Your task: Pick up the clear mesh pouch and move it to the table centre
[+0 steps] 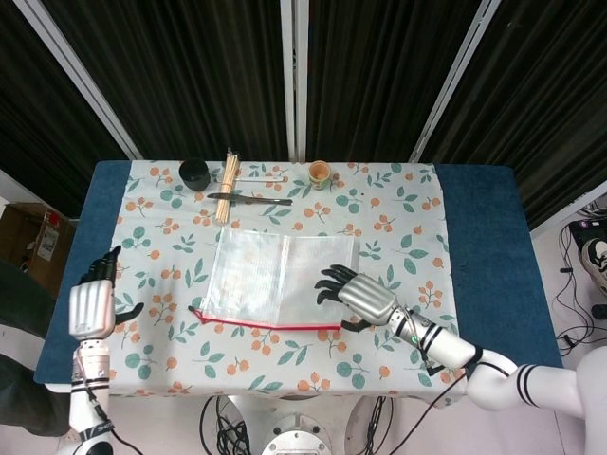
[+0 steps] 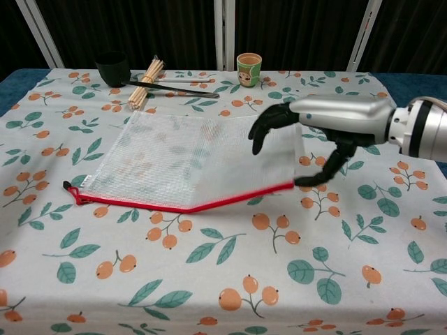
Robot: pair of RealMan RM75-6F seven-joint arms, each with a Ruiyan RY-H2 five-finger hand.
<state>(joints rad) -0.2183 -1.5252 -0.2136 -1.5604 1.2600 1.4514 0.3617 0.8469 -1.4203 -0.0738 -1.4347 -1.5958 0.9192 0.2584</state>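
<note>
The clear mesh pouch (image 1: 275, 280) (image 2: 178, 157) lies flat on the floral cloth near the table's middle, its red zip edge (image 2: 181, 206) along the near side. My right hand (image 1: 356, 296) (image 2: 314, 132) hovers at the pouch's right end with fingers spread over its edge. Its thumb tip comes down beside the zip's right end, and it holds nothing. My left hand (image 1: 93, 305) is off the cloth's left edge, fingers spread and empty, well away from the pouch. The chest view does not show it.
Along the far edge stand a black cup (image 1: 194, 173) (image 2: 112, 68), a bundle of wooden sticks (image 1: 228, 185) (image 2: 144, 84), a dark long utensil (image 1: 248, 199) and a small orange cup (image 1: 320, 172) (image 2: 248, 68). Blue table surface (image 1: 479, 237) shows beyond the cloth.
</note>
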